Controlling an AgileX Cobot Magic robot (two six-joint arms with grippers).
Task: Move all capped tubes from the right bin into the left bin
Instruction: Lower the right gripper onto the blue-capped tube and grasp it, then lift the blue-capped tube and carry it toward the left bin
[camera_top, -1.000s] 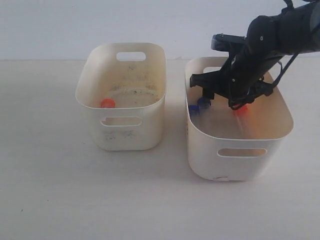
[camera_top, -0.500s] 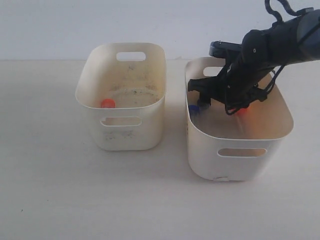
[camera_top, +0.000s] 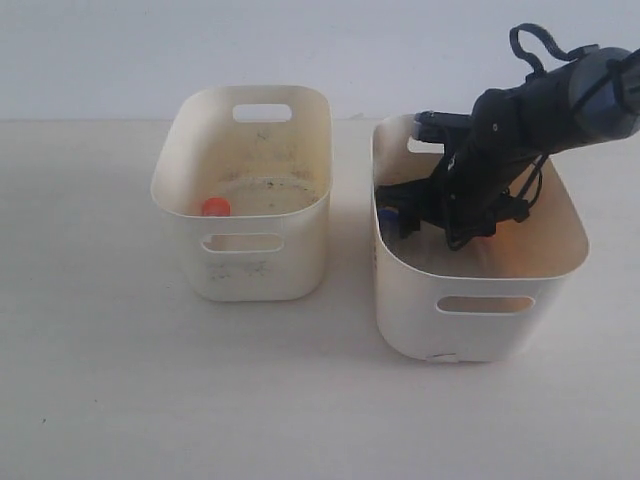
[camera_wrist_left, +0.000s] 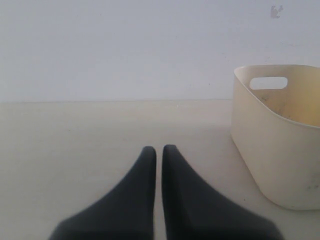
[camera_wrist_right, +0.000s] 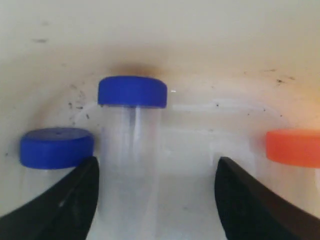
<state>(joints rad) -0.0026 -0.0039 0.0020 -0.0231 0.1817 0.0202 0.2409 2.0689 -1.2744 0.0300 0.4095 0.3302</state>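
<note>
My right gripper (camera_top: 432, 212) hangs open, low inside the right bin (camera_top: 480, 325). In the right wrist view, a clear tube with a blue cap (camera_wrist_right: 132, 92) lies between the open fingers of the right gripper (camera_wrist_right: 157, 162), close to one of them. A second blue-capped tube (camera_wrist_right: 56, 147) lies outside that finger, and an orange-capped tube (camera_wrist_right: 294, 147) lies outside the other. One orange-capped tube (camera_top: 215, 207) rests in the left bin (camera_top: 255, 270). My left gripper (camera_wrist_left: 158, 150) is shut and empty above the table, with the left bin (camera_wrist_left: 280, 145) beside it.
The two bins stand side by side on a pale table (camera_top: 120, 380) with a narrow gap between them. A white wall (camera_top: 100, 50) runs behind. Dark specks mark the right bin's inner wall (camera_wrist_right: 280, 77).
The right arm has sunk lower into the right bin and shifted slightly left, covering most of the blue and orange caps in the exterior view. The bins and the left bin's tube have not moved.
</note>
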